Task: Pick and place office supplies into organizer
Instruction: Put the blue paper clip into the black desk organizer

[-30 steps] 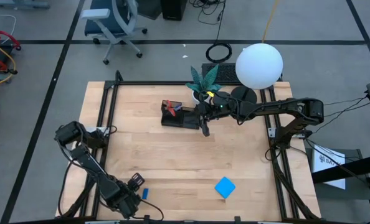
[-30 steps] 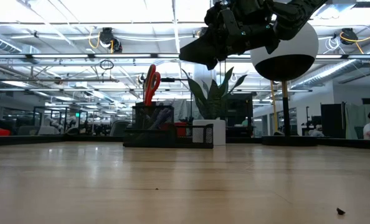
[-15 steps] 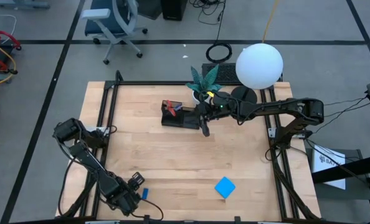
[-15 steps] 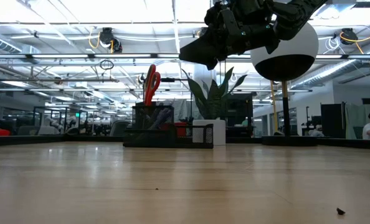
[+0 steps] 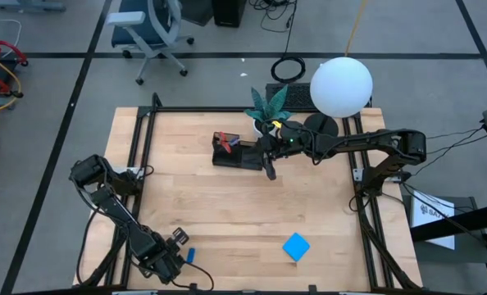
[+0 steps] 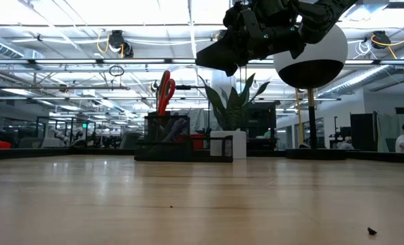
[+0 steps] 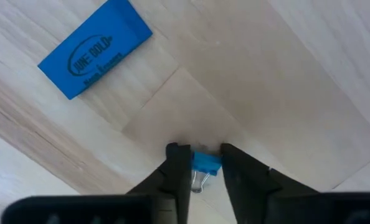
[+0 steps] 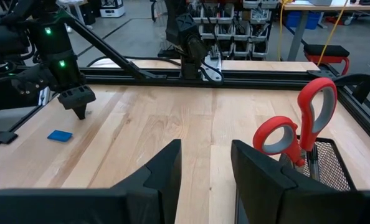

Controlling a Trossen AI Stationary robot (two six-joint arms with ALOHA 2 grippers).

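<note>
At the lower left of the high view: left pincer (image 5: 180, 241) on a small blue clip (image 7: 205, 163).

Item in hand: clip, blue with wire loops, between the narrowed fingers (image 7: 175, 171) down on the bench (image 5: 227, 205), seemingly gripped but not lifted. Beside it, the blue eraser-like piece (image 5: 191, 255) lies flat. Blue square pad (image 5: 296, 247) sits lower centre-right, well apart. Organizer (image 5: 237, 154), upper centre, already carries the red-handled scissors (image 8: 297, 127) upright. Right pincer (image 5: 270, 170) hangs at the organizer's right end, fingers parted, holding nothing. Step judged: pickup. Next calls for a firm lift and carry across to the organizer.
</note>
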